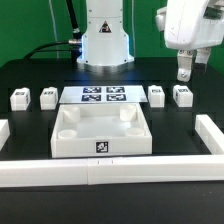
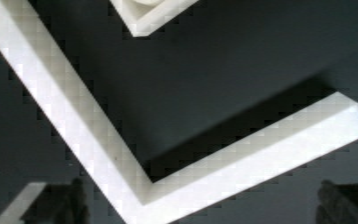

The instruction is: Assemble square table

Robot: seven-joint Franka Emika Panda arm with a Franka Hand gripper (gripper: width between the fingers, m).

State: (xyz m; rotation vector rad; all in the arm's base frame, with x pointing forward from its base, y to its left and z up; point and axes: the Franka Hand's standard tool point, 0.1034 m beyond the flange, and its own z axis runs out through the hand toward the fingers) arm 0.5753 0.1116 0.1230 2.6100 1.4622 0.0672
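The white square table top (image 1: 100, 128) lies at the table's middle, rim up, with round corner sockets and a tag on its front wall. Several white tagged legs lie end-on behind it: two at the exterior view's left (image 1: 18, 98) (image 1: 47, 96) and two at the right (image 1: 156, 95) (image 1: 181, 94). My gripper (image 1: 186, 72) hangs in the air above the front right corner of the border rails, not touching it. In the wrist view the gripper (image 2: 194, 205) is open and empty, with dark fingertips (image 2: 43, 205) far apart. A white corner (image 2: 153, 12) shows there, probably of the top.
The marker board (image 1: 100, 95) lies flat between the leg pairs. Long white border rails run along the front (image 1: 110, 170) and the right side (image 1: 212, 135); their corner (image 2: 149, 165) fills the wrist view. The robot's base (image 1: 105, 40) stands at the back.
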